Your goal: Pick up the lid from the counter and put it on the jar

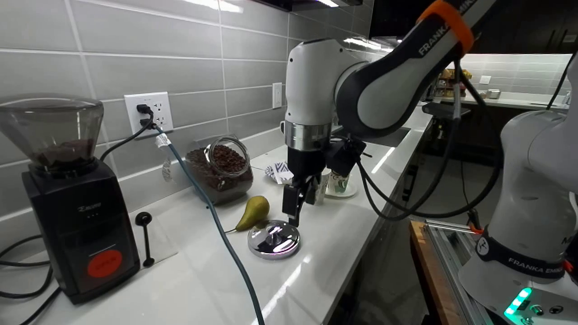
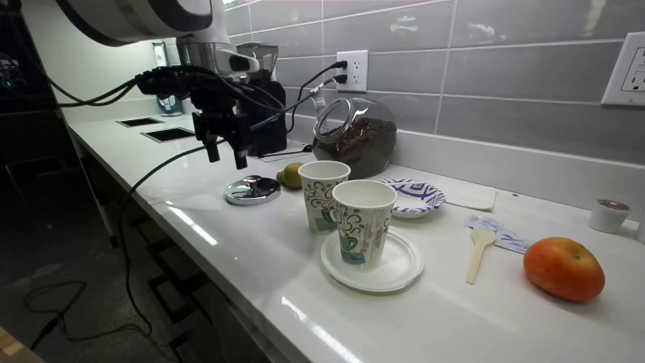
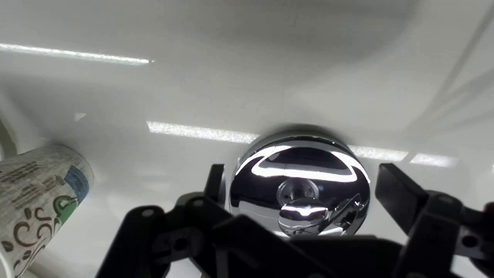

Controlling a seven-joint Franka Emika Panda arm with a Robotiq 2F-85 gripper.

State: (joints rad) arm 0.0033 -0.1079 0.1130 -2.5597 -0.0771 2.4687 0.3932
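With spread jaws, poised above a shiny lid (image 3: 266, 200) on a white surface (image 1: 198, 280).
In the wrist view, lid between widely parted jaws, knob-side up, with a narrow gap to each side. In both exterior views, flat on the surface, just beside a greenish-yellow pear (image 1: 254, 213). Beyond the pear, near the grey tiled wall (image 1: 153, 31): a rounded clear glass jar (image 1: 221, 178) of dark brown contents, with wide mouth uncovered and tilted outward. In an exterior view, well apart from the lid: a black coffee grinder (image 1: 86, 216), near a white wall outlet (image 1: 165, 124). In an exterior view, nearer the camera than the lid: two patterned paper cups (image 2: 365, 227), one of them on a white plate (image 2: 405, 263); farther along, a pale spoon (image 2: 477, 257) and a red-orange fruit (image 2: 563, 272).
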